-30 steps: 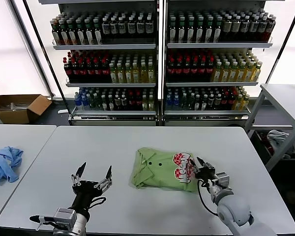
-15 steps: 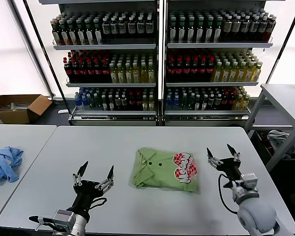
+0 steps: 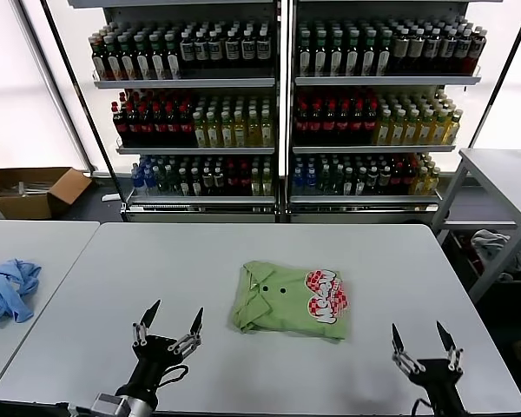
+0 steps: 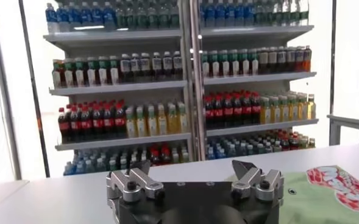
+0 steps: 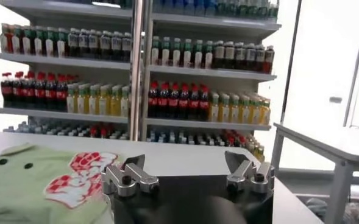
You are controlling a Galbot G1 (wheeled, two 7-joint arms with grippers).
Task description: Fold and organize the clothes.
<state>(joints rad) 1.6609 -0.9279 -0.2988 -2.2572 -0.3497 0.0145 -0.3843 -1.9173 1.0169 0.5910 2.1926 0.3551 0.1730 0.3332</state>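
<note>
Nearest the robot's body, both arms sit low at the front edge of the white rectangular table point(image 3: 113, 261): the left gripper point(image 3: 168, 322) over the tabletop's near-left part, fingers spread wide w/ nothing between them, and the right gripper point(image 3: 425, 340) near the front-right corner, also spread wide and empty. Neither touches any fabric; both stand well apart from the garment, left one to its left and nearer, right one to its right and nearer. Mid-table lies the light green short-sleeved polo shirt of soft fabric point(image 3: 288, 301), already a compact, roughly rectangular bundle, collar & small dark buttons toward its left part, red-and-white chest print on its right part, facing up. Wrist views agree: the shirt's printed corner shows beyond each gripper, w/ bare table between. My read: folding itself looks done or nearly so, and the step in hand is the release/retreat, arms parked clear of the bundle. If anything's left it's the organizing bit: prob. a squaring-up of the slightly uneven near edge, or moving the bundle to a storing spot, which would call for both grippers to come in low from either side & pinch all layers together so the fold doesn't spill. Farther left, on a separate white table, a crumpled light blue garment point(image 3: 7, 289) lies alone, untouched. Beyond everything, tall white shelves of bottled drinks point(image 3: 278, 113) fill the back wall, and an open brown cardboard box point(image 3: 30, 191) sits on the floor far left.
</note>
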